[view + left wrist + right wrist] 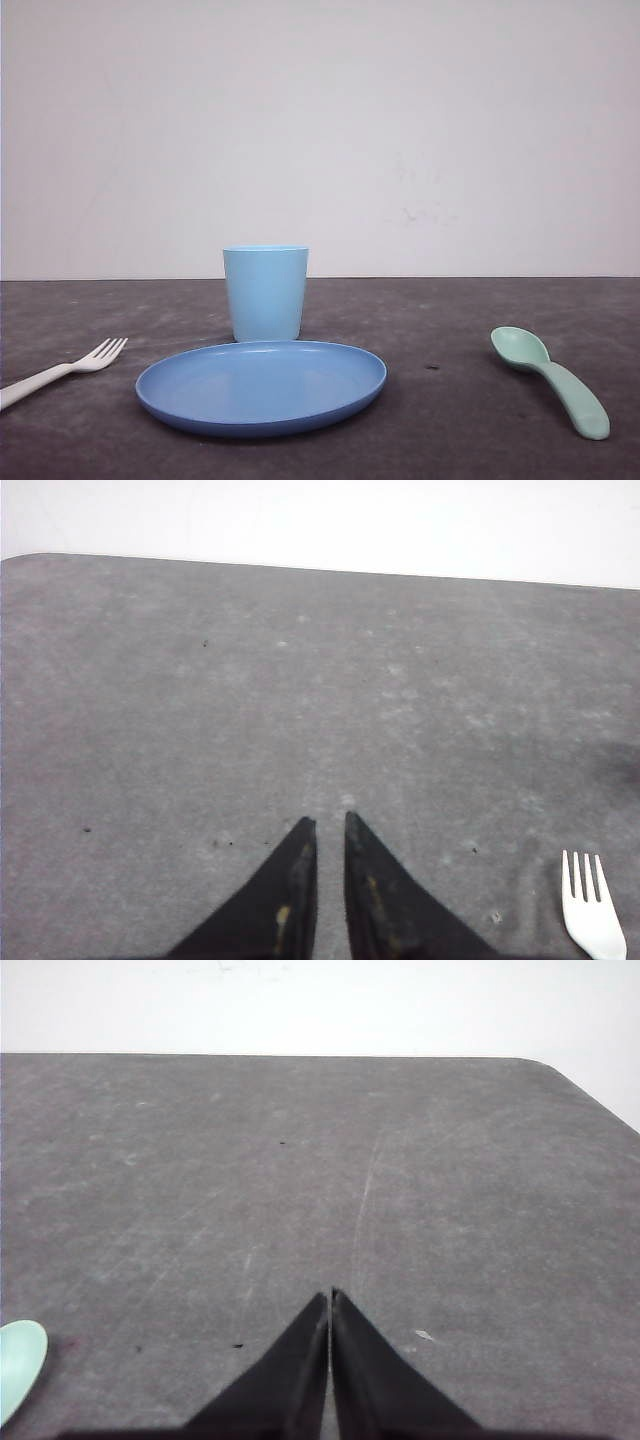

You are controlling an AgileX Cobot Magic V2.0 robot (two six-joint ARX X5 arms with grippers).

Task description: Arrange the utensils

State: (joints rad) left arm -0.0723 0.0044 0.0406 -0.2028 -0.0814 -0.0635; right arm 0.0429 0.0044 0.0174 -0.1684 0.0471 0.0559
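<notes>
The blue plate sits mid-worktop, cup just behind it. White fork lies left of the plate, green spoon well right. Left gripper fingers nearly together, empty; right gripper fingers pressed together, empty.

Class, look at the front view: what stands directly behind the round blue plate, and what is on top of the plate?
A light blue cup stands upright behind the blue plate. The plate's far rim hides the cup's base, so contact cannot be judged. Nothing lies on the plate. The cup's inside cannot be seen.
</notes>
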